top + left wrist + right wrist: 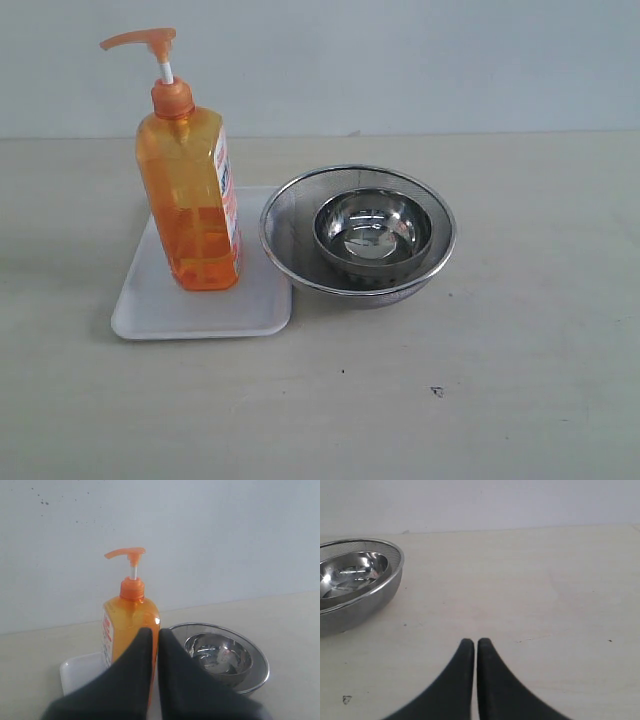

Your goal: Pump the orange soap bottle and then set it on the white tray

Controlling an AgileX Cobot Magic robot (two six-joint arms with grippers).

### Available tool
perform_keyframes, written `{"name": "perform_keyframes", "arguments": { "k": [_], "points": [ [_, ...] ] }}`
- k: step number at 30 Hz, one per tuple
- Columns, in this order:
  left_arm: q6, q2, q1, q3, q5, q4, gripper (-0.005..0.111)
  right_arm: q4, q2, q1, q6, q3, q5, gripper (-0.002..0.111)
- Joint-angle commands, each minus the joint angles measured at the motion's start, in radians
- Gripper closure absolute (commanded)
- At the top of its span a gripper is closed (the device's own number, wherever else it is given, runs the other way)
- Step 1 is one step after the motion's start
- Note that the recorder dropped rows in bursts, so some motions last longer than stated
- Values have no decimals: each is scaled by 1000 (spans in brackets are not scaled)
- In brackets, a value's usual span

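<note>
One white tray (150, 310) on the left, mesh bowl (285, 235) just right of it, orange soap bottle (190, 210) standing upright on the tray, smaller steel bowl (372, 232) nested in the mesh one. Looks tippy, tall and narrow; could topple toward the bowls from an off-centre shove on the pump head (140, 40). Left claw (155, 633) pinched together, empty, aimed at the bottle, not touching. Right claw (474, 643) same, empty over the table (545, 590).

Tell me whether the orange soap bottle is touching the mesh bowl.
Apart: the exterior view shows white tray between orange soap bottle and mesh bowl.
</note>
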Motion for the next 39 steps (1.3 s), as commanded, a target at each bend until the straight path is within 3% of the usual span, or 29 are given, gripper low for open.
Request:
{"name": "perform_keyframes", "arguments": {
  "k": [1,39],
  "points": [
    [-9,-4,-4,6,5,-1,102,-11,-7,5,-12,-1,0,108],
    [-9,-4,-4,6,5,-1,102,-5,-7,-30,-29,-1,3,108]
  ]
}}
